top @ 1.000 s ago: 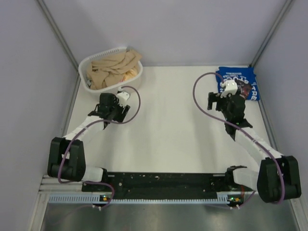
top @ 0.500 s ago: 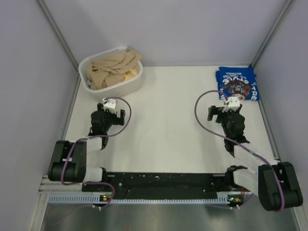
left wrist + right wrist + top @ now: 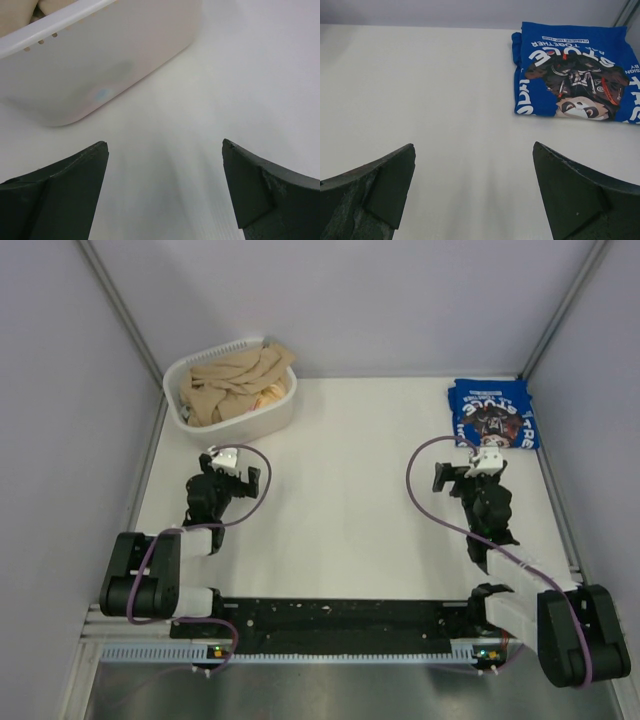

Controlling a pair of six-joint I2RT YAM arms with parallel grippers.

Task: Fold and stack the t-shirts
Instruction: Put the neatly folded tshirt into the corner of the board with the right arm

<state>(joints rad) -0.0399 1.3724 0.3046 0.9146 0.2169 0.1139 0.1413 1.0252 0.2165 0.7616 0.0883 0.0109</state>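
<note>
A folded royal-blue t-shirt (image 3: 492, 413) with white lettering and a dark cartoon-face graphic lies at the table's far right corner; it also shows in the right wrist view (image 3: 575, 71). My right gripper (image 3: 478, 462) is open and empty, just short of the shirt. My left gripper (image 3: 222, 458) is open and empty, over bare table just in front of the white laundry basket (image 3: 275, 410). In the left wrist view the left gripper (image 3: 165, 165) has wide-spread fingers with the basket wall (image 3: 100, 65) ahead. In the right wrist view the right gripper (image 3: 475, 170) is equally spread.
The white basket at the far left holds a heap of tan cloth (image 3: 230, 380). Grey walls enclose the table on the left, back and right. The arm bases sit on a black rail (image 3: 330, 615) at the near edge.
The right arm has drawn back toward its base. The right gripper left the folded blue t-shirt, which stays in the far right corner. The left gripper turned and opened wider in front of the basket.
</note>
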